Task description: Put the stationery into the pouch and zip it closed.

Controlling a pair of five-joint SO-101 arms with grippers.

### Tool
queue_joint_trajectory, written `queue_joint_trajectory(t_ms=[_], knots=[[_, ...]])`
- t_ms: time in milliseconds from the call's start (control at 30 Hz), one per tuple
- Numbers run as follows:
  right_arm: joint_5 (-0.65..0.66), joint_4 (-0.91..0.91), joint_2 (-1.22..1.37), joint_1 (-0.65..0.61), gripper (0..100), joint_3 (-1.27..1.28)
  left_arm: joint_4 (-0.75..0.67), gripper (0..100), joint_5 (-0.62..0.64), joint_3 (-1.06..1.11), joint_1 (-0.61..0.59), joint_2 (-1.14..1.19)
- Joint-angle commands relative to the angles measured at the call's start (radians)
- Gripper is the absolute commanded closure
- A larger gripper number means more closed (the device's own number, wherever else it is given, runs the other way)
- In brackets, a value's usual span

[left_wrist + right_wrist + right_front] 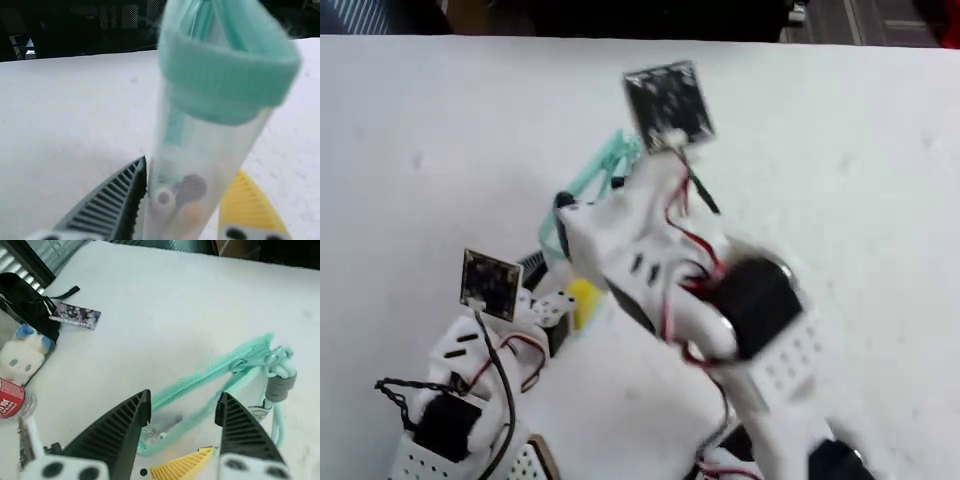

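The left gripper [191, 169] is clamping the pouch [225, 65] between its dark grey ribbed jaw and its yellow jaw, so it is narrowed onto the pouch's clear wall. The pouch is standing tilted in that grip, with its teal-trimmed end pointing away from the wrist. In the high view the teal trim is showing just left of centre in the upper half of the frame, partly under the right arm. Round ends of what appear to be stationery [187, 192] are showing through the clear wall down between the jaws, but the blur is preventing a firm reading. The right gripper [184, 396] is hovering with its black jaws spread wide above the teal zipper track [200, 377], which is lying parted, and it is holding nothing. A grey loop [280, 387] is hanging at the zipper's far end. A plush toy [22, 352], a card [75, 315] and a bottle [12, 400] are lying well apart from the pouch on the white table [840, 150].
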Motion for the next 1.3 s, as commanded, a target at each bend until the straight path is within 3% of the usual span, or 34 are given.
queue_joint_trajectory(t_ms=[0,200,400,767,867,1033,1100,1267], knots=[[-0.032,0.073,0.073,-0.001,72.4,-0.15,-0.018,76,-0.008,-0.005,0.015,-0.002],[-0.032,0.213,0.15,-0.047,56.0,-0.331,-0.018,76,-0.009,-0.005,0.015,-0.002],[-0.034,0.179,0.274,-0.082,55.7,-0.339,-0.018,76,-0.009,-0.005,0.016,-0.002],[-0.091,0.202,0.44,-0.025,56.0,-0.334,-0.017,76,-0.009,-0.005,0.015,-0.002],[-0.089,0.206,0.46,-0.019,65.3,-0.338,-0.014,76,-0.008,-0.006,0.007,-0.002],[0.012,0.202,0.46,0.05,99.8,-0.339,0.075,76,-0.008,-0.071,0.016,-0.002],[0.023,0.206,0.463,0.073,93.8,-0.331,0.094,76,-0.008,-0.087,0.016,-0.002],[0.028,0.202,0.469,0.104,97.5,-0.339,0.094,76,-0.009,-0.089,0.016,-0.002]])
